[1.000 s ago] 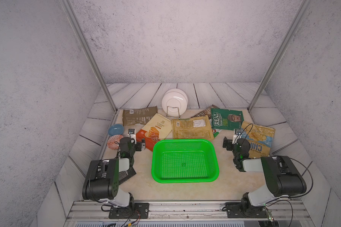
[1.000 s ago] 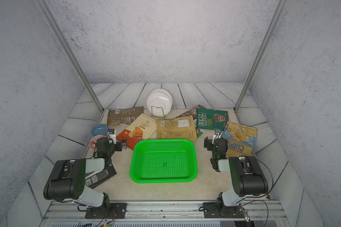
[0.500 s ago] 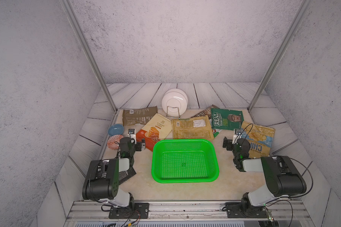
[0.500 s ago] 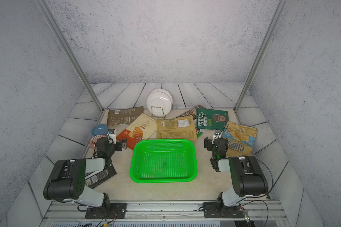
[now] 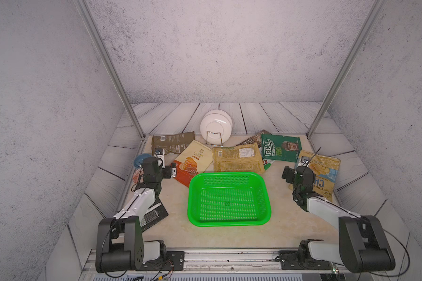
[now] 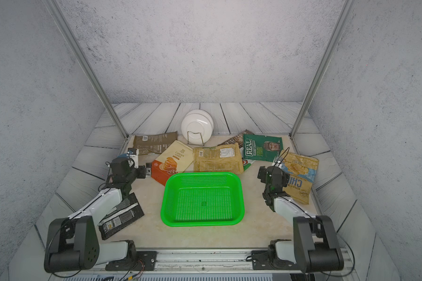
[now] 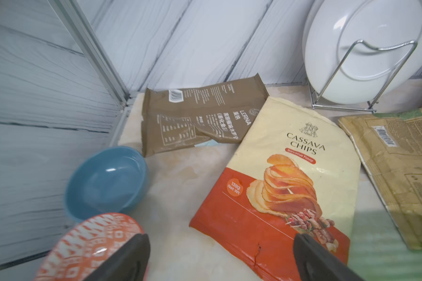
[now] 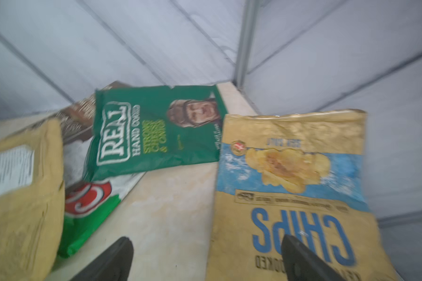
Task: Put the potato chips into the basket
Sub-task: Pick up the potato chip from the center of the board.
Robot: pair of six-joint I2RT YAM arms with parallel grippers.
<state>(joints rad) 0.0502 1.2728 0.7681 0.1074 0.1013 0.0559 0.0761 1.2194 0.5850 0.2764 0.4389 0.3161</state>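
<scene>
The potato chips (image 5: 238,160) lie flat on the bench (image 5: 176,219), strewn across mid-frame just above the green basket (image 5: 229,173) in a top view. My left pincer (image 7: 221,240) hangs spread by the cassava bag (image 7: 290,170). My right pincer (image 8: 206,239) is spread too, one finger over the blue-and-tan bag (image 8: 290,170).

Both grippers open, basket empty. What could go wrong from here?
1. The left gripper hangs open at the near edge of the cassava bag, with the red-patterned bowl close to one of its fingers; closing could snag the bowl.
2. The green REAL bag overlaps a dark brown bag and a red-white-green bag; lifting it could drag them.
</scene>
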